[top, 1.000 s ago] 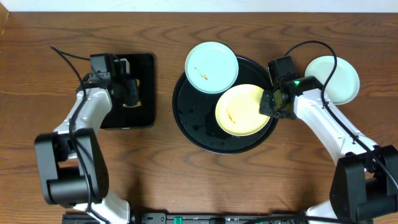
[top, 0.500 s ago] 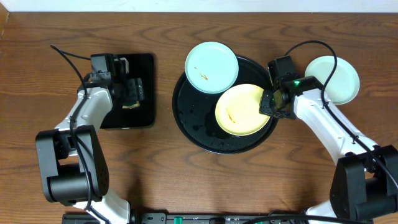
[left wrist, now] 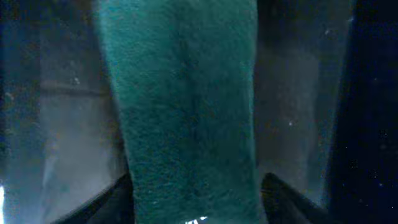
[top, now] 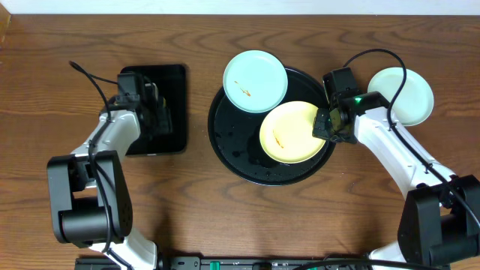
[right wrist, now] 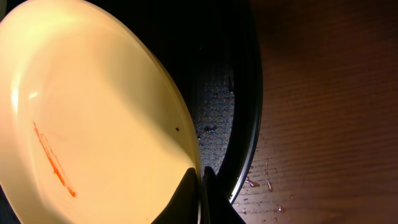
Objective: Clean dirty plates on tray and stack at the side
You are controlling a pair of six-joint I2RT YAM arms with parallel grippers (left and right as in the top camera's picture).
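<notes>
Right gripper (right wrist: 200, 186) first: its jaws were clenched on the near rim of the yellow plate (right wrist: 93, 112), pinching the lip, and the plate sat low inside the round tray (right wrist: 245, 124) with its far side nearer the tray's middle. An orange streak (right wrist: 53, 158) ran across the plate's face, so it was not clean. Over on the other side, the left gripper (top: 155, 112) hung above the rectangular tray (top: 174, 82), and its wrist view was filled by a teal scrub pad (left wrist: 180, 93) running up between the jaws, which were still closing on it. Widening out: one speckled mint plate (top: 256, 81) lay across the round tray's back rim, and a second mint plate (top: 409, 97) rested on the wooden surface (top: 225, 210) to the right, well clear of the tray, with water droplets (right wrist: 267, 180) beside the rim. By my reading, the step in hand was the wiping of the yellow plate: one arm steadying, the other fetching the pad. The next move called for the pad to be carried across to the streak while the right jaws held firm. No brand, label or writing could be read anywhere; only a small green light (top: 359, 100) showed on the right arm.
</notes>
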